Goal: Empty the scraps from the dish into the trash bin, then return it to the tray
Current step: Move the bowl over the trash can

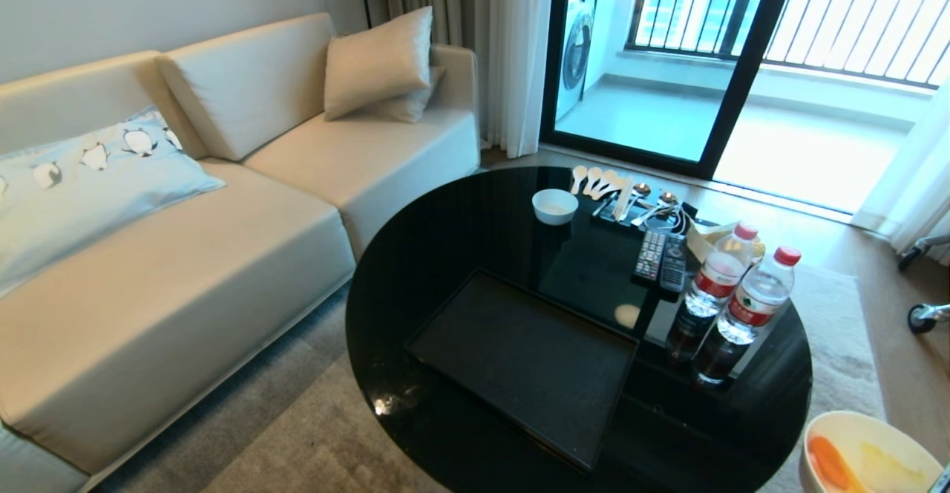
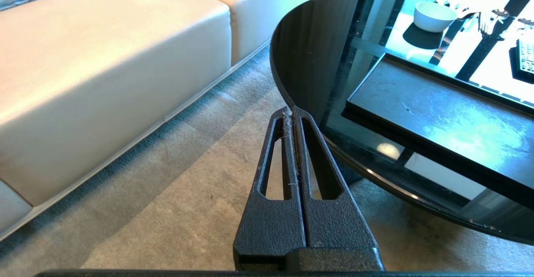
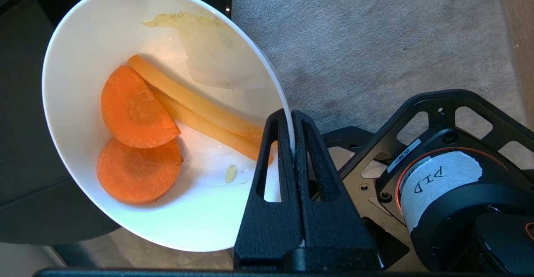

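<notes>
At the near right corner, off the bench edge and over the carpet, the right gripper (image 3: 292, 116) has its jaws clamped on the rim of the bowl (image 3: 137, 118). The bowl is deep, glossy and white, tilted, with the scraps (image 3: 139, 135) inside: two carrot slices, pale orange sticks and a whitish leaf piece. The carrying step looks in hand; next comes finding the trash bin, in none of the views, and tipping. The left gripper (image 2: 293, 112) hangs idle, jaws together, near the bench's left edge. Farther in, the black tray (image 1: 519, 359) lies bare on the bench (image 1: 475, 218).
</notes>
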Robot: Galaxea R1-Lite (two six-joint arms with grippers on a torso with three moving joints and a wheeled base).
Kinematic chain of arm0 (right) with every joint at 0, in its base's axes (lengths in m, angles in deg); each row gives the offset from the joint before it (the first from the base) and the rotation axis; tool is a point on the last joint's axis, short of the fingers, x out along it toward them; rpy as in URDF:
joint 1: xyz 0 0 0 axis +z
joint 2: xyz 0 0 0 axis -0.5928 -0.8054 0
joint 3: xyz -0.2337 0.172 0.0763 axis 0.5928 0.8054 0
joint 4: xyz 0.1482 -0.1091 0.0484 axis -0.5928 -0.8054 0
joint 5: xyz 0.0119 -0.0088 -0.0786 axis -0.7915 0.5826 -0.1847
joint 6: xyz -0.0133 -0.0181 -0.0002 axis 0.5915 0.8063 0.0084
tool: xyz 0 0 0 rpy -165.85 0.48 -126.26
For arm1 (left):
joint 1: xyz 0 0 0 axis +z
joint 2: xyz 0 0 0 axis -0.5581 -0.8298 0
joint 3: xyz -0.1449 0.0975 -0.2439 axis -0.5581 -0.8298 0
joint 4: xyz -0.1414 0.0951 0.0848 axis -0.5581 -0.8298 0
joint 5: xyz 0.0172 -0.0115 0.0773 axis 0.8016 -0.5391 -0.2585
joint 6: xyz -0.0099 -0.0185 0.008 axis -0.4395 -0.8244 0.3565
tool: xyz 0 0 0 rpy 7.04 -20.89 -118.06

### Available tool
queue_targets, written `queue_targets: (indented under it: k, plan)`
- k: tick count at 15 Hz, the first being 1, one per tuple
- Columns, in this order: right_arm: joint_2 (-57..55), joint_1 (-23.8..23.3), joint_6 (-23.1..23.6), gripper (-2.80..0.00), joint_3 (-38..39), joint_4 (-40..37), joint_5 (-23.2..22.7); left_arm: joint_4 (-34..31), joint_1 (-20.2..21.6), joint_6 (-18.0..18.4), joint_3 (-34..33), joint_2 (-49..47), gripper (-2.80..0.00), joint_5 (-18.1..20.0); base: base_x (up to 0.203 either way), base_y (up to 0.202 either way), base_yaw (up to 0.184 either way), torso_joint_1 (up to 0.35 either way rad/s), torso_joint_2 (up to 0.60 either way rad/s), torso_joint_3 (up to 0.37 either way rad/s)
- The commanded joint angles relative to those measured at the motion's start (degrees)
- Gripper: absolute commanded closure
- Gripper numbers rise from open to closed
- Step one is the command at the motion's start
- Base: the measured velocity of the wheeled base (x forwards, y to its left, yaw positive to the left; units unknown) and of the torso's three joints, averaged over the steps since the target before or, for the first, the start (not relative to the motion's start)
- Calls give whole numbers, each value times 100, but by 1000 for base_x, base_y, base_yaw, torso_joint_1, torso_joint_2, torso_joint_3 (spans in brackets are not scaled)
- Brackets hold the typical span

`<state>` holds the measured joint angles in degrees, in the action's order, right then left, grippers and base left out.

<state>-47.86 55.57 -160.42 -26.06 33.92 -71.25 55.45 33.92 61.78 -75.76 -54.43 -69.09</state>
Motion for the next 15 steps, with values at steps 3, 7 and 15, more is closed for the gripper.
queue_targets:
  k: [3, 7, 15]
  plan:
    - [125, 4, -34, 0, -10, -65, 20, 5, 0, -6, 0, 2, 0, -5, 0, 0, 0, 0, 0, 0]
    - [116, 4, -34, 0, -118, -83, 20, 5, 0, -6, 0, 2, 0, -5, 0, 0, 0, 0, 0, 0]
    - [116, 4, -34, 0, -106, -143, 20, 5, 0, -6, 0, 2, 0, -5, 0, 0, 0, 0, 0, 0]
